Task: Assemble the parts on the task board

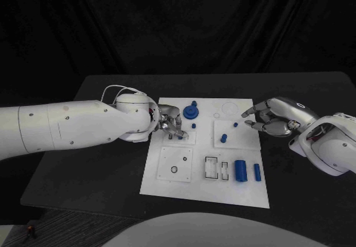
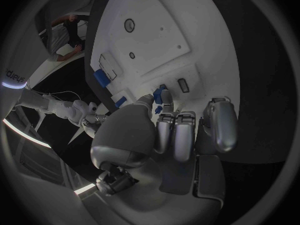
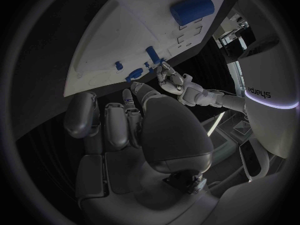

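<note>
The white task board (image 1: 211, 191) lies in the middle of the black table. My left hand (image 1: 169, 123) reaches over its upper left part and pinches a small blue part (image 2: 160, 98) between thumb and fingertips, just above a small panel with a slot (image 2: 182, 85). Beside it stand a blue round part (image 1: 192, 110) and a short blue peg (image 1: 193, 125). My right hand (image 1: 273, 120) hovers at the board's right edge with its fingers curled in and nothing in them. Two blue pegs (image 1: 223, 138) stand on the panel near it.
A thick blue cylinder (image 1: 240, 170) and a thin blue rod (image 1: 257, 172) lie at the board's near right. Beside them are two rectangular slots (image 1: 211, 168). A panel with a ring hole (image 1: 174, 169) sits at the near left. Black table surrounds the board.
</note>
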Motion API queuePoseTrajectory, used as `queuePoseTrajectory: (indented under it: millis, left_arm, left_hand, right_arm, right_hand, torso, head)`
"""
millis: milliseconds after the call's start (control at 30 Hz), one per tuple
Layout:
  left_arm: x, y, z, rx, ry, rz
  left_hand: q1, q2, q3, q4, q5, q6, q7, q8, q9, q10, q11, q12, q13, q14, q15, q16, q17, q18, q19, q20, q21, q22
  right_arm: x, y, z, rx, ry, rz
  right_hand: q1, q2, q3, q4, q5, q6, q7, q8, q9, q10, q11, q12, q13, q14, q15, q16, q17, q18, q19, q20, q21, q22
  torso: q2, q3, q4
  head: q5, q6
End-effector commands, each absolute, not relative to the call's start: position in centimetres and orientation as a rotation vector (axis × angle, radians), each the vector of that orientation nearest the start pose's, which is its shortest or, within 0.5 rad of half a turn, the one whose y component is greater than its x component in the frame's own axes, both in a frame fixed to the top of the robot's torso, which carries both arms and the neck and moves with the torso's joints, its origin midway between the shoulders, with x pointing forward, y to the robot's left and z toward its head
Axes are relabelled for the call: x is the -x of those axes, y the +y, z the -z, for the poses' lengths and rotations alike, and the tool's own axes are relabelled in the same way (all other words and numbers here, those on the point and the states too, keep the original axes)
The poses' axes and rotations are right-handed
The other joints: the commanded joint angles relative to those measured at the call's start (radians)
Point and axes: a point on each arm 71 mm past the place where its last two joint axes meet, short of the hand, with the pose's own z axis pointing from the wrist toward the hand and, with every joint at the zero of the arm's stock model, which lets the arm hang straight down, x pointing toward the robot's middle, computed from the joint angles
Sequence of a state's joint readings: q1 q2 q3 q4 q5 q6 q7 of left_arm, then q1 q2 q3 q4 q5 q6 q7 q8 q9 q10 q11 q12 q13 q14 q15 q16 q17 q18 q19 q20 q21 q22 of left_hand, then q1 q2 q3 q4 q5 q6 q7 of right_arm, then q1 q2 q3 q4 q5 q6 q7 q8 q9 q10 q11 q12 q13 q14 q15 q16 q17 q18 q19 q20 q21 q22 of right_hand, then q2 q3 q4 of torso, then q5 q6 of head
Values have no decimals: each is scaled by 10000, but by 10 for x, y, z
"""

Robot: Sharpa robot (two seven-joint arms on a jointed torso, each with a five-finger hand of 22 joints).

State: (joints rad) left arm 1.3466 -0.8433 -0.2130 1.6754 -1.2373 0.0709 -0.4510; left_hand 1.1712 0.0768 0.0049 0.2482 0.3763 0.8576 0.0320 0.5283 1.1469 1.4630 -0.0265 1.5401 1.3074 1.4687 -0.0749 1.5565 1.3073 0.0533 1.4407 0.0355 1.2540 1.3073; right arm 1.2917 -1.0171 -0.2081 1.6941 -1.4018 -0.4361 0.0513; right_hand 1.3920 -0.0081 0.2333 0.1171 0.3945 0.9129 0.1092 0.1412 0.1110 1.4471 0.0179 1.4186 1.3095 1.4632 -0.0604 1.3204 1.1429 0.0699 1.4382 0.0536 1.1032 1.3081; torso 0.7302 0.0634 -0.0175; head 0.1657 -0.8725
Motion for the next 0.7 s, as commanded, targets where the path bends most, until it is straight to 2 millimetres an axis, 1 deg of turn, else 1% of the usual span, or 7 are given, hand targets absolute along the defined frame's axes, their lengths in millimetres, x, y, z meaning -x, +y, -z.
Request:
queuePoseTrajectory:
  millis: [33, 133, 167, 233, 267, 433, 700]
  left_arm:
    - [-449, 174, 204, -1736, 22088, 4575]
    - [-449, 174, 204, -1751, 22088, 4614]
    - [-448, 174, 205, -1757, 22091, 4626]
    - [-448, 174, 205, -1766, 22101, 4640]
    - [-448, 174, 205, -1770, 22108, 4642]
    - [-447, 176, 205, -1742, 22128, 4626]
    - [-446, 178, 206, -1622, 22152, 4488]
  left_hand:
    - [181, -24, 234, -14, 165, 77, -16, -141, -90, 735, -78, -58, 2319, 847, -56, -31, 2280, 153, -40, -31, -37, 1732]
    - [239, -79, 446, -15, 341, 158, -25, -284, -209, 730, -90, -62, 2315, 842, -66, -35, 2272, 154, -45, -40, -47, 1730]
    - [272, -119, 572, -21, 491, 204, -30, -367, -275, 731, -95, -61, 2317, 842, -74, -35, 2272, 152, -43, -44, -43, 1731]
    - [311, -168, 731, -34, 631, 266, -37, -459, -349, 734, -101, -58, 2319, 842, -79, -35, 2272, 151, -43, -50, -39, 1732]
    - [316, -259, 957, -29, 794, 392, -41, -582, -453, 727, -105, -65, 2313, 841, -82, -37, 2270, 156, -46, -69, -45, 1730]
    - [338, -368, 1326, -52, 931, 584, -77, -707, -550, 743, -139, -50, 2326, 849, -103, -29, 2286, 148, -29, -79, -13, 1739]
    - [248, -520, 1898, -40, 871, 773, -94, -870, -636, 761, -157, -36, 2338, 854, -129, -27, 2291, 141, -11, -99, 12, 1745]
  right_arm:
    - [-439, -230, 182, 2150, 16152, -7525]
    - [-439, -229, 182, 2154, 16161, -7525]
    - [-439, -229, 182, 2155, 16164, -7524]
    - [-439, -230, 182, 2156, 16174, -7521]
    - [-439, -230, 182, 2157, 16180, -7519]
    - [-439, -230, 182, 2151, 16208, -7502]
    - [-439, -229, 183, 2152, 16250, -7489]
  right_hand:
    - [-9, 88, 83, 4, 67, 48, 55, -39, -9, -95, 8, -60, 286, 358, 65, -68, -27, 195, -62, -4, -70, 1436]
    - [-9, 88, 83, 4, 67, 48, 55, -39, -9, -95, 8, -60, 286, 358, 65, -68, -27, 195, -62, -4, -70, 1436]
    - [-8, 90, 93, -1, 73, 50, 56, -39, -10, -105, 10, -71, 271, 356, 66, -72, -33, 199, -69, -3, -93, 1431]
    - [-8, 90, 94, -2, 73, 50, 56, -39, -10, -105, 10, -71, 271, 355, 66, -72, -33, 199, -69, -3, -94, 1430]
    - [-8, 92, 100, -5, 76, 51, 56, -40, -10, -111, 10, -78, 261, 351, 67, -86, -55, 201, -73, -3, -107, 1427]
    - [-7, 92, 106, -8, 79, 52, 57, -40, -11, -118, 11, -85, 251, 347, 68, -93, -67, 204, -79, -2, -125, 1423]
    - [-8, 93, 112, -11, 81, 53, 58, -41, -11, -124, 12, -92, 242, 344, 69, -101, -80, 207, -85, -2, -145, 1418]
  torso:
    - [-1, 6, 8]
    - [-1, 7, 13]
    - [0, 8, 13]
    - [0, 8, 10]
    - [-2, 7, 9]
    - [0, 4, 5]
    - [-3, 9, 10]
  head:
    - [0, -1]
    - [2, -1]
    - [2, -1]
    - [12, -1]
    - [16, -1]
    - [26, -1]
    - [60, -1]
